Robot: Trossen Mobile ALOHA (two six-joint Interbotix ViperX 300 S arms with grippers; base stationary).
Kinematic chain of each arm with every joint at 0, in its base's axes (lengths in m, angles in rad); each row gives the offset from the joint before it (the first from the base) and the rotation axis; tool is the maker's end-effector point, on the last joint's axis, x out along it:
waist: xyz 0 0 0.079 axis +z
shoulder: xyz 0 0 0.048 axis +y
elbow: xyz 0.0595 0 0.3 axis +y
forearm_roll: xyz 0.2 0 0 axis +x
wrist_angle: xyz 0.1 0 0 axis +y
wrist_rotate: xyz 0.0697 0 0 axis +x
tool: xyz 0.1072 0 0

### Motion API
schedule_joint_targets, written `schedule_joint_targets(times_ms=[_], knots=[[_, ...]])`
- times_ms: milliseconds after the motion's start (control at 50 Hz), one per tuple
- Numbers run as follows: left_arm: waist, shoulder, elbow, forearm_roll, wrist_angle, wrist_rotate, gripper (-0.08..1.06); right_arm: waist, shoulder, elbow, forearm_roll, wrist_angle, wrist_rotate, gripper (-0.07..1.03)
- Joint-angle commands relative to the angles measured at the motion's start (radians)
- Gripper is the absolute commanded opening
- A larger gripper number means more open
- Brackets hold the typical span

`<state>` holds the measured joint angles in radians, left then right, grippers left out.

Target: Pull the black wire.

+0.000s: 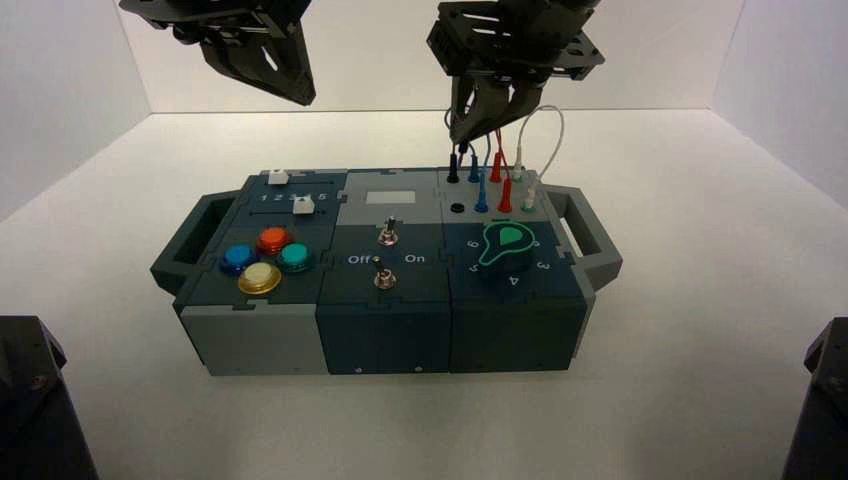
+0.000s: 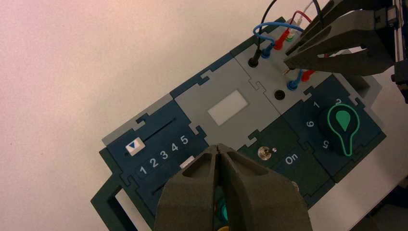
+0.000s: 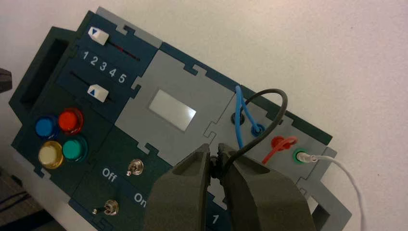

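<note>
Probably a lab: white-walled test enclosure (image 1: 90,70) around a control box (image 1: 390,290)

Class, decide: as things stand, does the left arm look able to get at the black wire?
Probably not easily. The left gripper hangs over the box's slider side, while the right gripper is shut on the black wire and crowds the sockets, blocking the approach.

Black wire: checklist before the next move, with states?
1. Right tool shut on black wire plug: ok.
2. Near socket empty, plug out: ok.
3. Far plug out: not ok, it sits in its socket.
4. Blue wire clear of the black loop: not ok, they cross in the right wrist view.
5. Left tool shut, away from the wires: ok.
</note>
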<state>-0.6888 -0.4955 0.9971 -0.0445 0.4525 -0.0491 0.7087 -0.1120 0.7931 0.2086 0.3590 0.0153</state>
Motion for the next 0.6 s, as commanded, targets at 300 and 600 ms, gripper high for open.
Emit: schedule_joint_targets(times_ms=[300,600], knots=[[-0.003,-0.012,-0.012,0.0,-0.003,-0.005,-0.03,-0.035,-0.008,-0.005,-0.066,-0.083,0.0,-0.01],[-0.003,0.005,-0.002,0.002,-0.012,-0.005,-0.03,-0.034,-0.032,0.025,-0.091,-0.098,-0.003,0.55]])
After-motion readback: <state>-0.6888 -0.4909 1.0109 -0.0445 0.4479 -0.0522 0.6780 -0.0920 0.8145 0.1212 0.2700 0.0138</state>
